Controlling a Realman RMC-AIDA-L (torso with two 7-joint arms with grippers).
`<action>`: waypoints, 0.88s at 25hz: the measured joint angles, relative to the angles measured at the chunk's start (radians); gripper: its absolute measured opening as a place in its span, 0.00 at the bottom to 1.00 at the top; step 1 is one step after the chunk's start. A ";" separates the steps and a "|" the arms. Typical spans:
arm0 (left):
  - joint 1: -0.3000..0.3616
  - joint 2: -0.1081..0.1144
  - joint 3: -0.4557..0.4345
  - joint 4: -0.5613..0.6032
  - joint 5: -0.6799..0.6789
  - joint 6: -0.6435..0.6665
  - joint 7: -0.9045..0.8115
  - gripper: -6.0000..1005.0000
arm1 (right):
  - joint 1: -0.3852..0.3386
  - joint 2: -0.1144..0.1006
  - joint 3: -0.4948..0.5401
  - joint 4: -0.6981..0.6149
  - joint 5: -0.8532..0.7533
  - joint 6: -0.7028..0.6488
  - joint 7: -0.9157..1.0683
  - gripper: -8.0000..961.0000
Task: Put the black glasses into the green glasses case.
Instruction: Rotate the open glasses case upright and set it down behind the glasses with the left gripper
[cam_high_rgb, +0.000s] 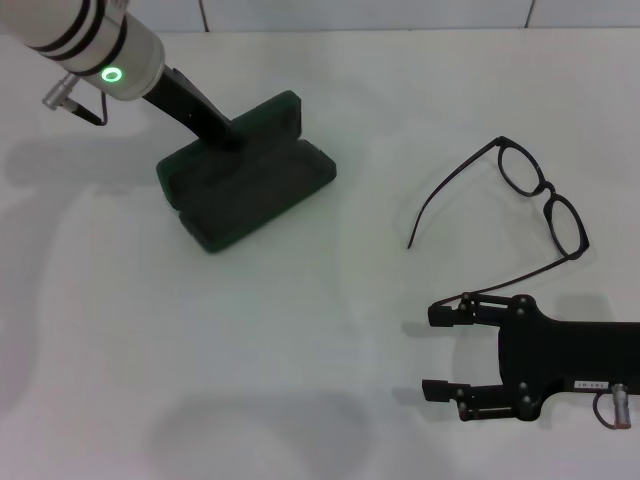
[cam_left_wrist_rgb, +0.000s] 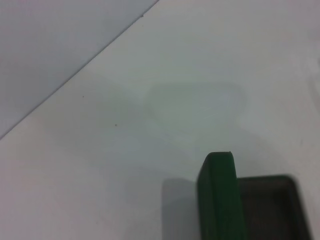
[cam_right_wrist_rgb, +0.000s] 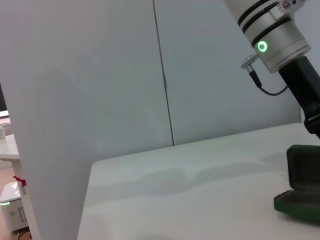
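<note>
The left arm (cam_high_rgb: 95, 45) is a thick white cylinder ringed by three black bands, with a small glowing green ring light on its end face. A silver connector juts from its side, trailing a thin black looping cable. From the white cylinder a slim black link runs on toward the left hand (cam_high_rgb: 215, 128), also black.

The right hand (cam_high_rgb: 440, 352) is matte black: a flat plate body with two slim fingers on hinged linkages, small screws at the pivots. A small white label sits on the plate, and a silver connector with a reddish loop beside it.
</note>
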 joint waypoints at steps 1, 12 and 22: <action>-0.001 0.000 0.000 0.001 0.000 0.002 0.004 0.34 | 0.000 0.000 0.000 0.000 0.000 0.002 0.000 0.80; 0.052 -0.007 0.000 0.125 -0.110 0.129 0.197 0.22 | -0.007 0.000 0.000 0.001 0.000 0.009 0.000 0.80; 0.132 -0.056 0.087 0.233 -0.172 0.207 0.477 0.24 | -0.013 0.000 0.000 0.002 0.000 0.006 0.000 0.80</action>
